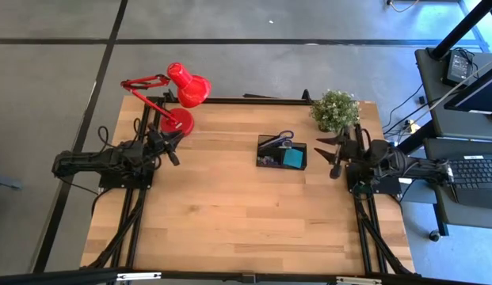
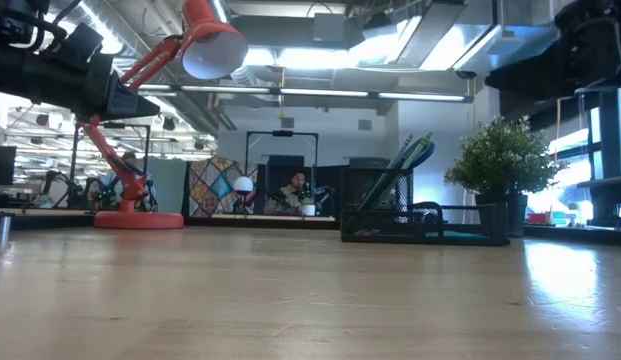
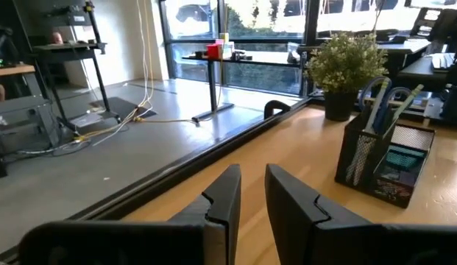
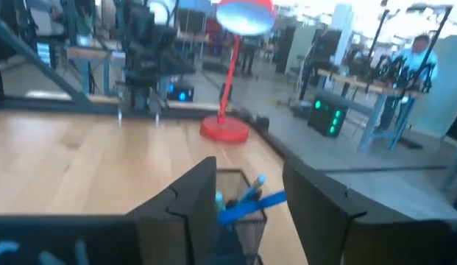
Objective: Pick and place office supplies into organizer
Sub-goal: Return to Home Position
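Your left gripper: the fingers are parted by a narrow gap, with nothing between them and touching nothing. Your right gripper: the fingers are partly open, empty and off the wood.

The black mesh desk organizer stands on the light wooden table, straight ahead of the right fingers, near but apart. It is well apart from the left fingers, across bare wood. Inside it, blue-handled scissors stand upright and a teal sticky-note pad sits in the compartment nearest the right fingers. Pens or pencils also stand in it, but you cannot tell which.

A red desk lamp has its base near the left fingers, on the far side. A small potted green plant is just beside the right fingers, at the table's far edge.

The widest open wood lies on the near side of both sets of fingers, out to the table's front edge. A grey floor runs beyond the far edge. A person sits far back in the room.
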### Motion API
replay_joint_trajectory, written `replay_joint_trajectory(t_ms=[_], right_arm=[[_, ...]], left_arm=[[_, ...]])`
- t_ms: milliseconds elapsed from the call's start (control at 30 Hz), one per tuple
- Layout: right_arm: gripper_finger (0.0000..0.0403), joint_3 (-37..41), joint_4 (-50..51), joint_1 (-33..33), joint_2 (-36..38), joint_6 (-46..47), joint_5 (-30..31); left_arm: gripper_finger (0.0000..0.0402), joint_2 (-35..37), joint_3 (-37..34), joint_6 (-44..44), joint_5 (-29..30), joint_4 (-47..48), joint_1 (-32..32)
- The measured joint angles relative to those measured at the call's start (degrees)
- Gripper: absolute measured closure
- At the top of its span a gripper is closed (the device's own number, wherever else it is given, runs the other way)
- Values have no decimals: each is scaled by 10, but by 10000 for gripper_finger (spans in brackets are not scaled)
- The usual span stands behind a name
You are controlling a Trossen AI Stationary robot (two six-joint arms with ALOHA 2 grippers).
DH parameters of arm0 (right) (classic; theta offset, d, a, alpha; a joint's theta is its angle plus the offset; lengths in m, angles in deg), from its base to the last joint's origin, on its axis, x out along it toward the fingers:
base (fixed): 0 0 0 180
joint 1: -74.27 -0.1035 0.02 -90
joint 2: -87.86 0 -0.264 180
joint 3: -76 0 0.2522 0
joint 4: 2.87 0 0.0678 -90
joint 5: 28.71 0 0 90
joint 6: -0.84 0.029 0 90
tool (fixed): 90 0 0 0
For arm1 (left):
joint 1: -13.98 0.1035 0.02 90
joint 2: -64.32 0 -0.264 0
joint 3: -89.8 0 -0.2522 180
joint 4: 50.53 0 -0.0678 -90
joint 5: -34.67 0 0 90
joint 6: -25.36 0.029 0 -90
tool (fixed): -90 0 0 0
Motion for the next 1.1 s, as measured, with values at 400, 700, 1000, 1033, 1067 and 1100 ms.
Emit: replay_joint_trajectory(t_ms=[400, 700, 1000, 1033, 1067, 1100], right_arm=[[241, 39, -48, 0, 28, -14, -18], [241, 85, -133, 0, 27, -20, -42], [241, 85, -133, 0, 27, 15, -43], [241, 85, -133, 0, 27, 15, -43], [241, 85, -133, 0, 27, 15, -43], [241, 85, -133, 0, 27, 15, -43]], left_arm=[[343, -1, 0, -4, 0, -1, 0], [343, -1, 0, -4, 0, -1, 0], [343, -1, 0, -4, 0, -1, 0], [343, -1, 0, -4, 0, -1, 0], [343, -1, 0, -4, 0, -1, 0], [343, -1, 0, -4, 0, -1, 0]])
